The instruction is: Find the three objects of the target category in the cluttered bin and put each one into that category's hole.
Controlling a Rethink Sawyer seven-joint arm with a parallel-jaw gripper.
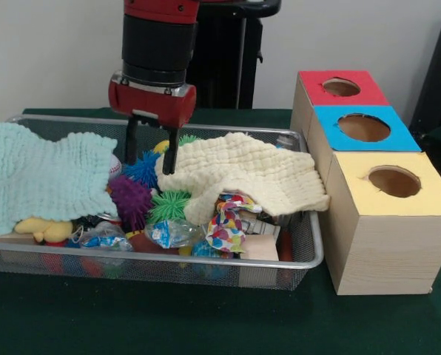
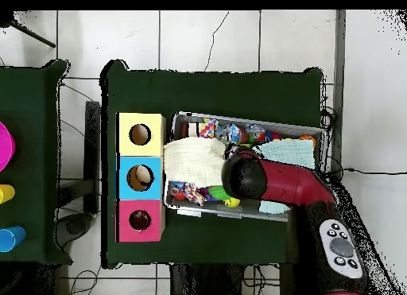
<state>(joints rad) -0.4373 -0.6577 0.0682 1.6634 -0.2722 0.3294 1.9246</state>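
Two cloths [image 1: 46, 177] in one bin [image 1: 309, 251], three holed boxes [image 1: 387, 222] alongside, hand [image 1: 152, 151] spread, empty.

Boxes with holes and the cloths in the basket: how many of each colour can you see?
Red box: 1
Blue box: 1
Yellow box: 1
Light blue cloth: 1
Cream cloth: 1
Total: 5

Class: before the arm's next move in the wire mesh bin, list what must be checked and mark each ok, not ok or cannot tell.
1. Gripper open over wire mesh bin: ok.
2. Gripper empty: ok.
3. Bin contents uncovered: not ok; cream waffle cloth and pale blue waffle cloth hide things.
4. Red, blue, yellow box holes unblocked: ok.
5. Target category known: cannot tell.
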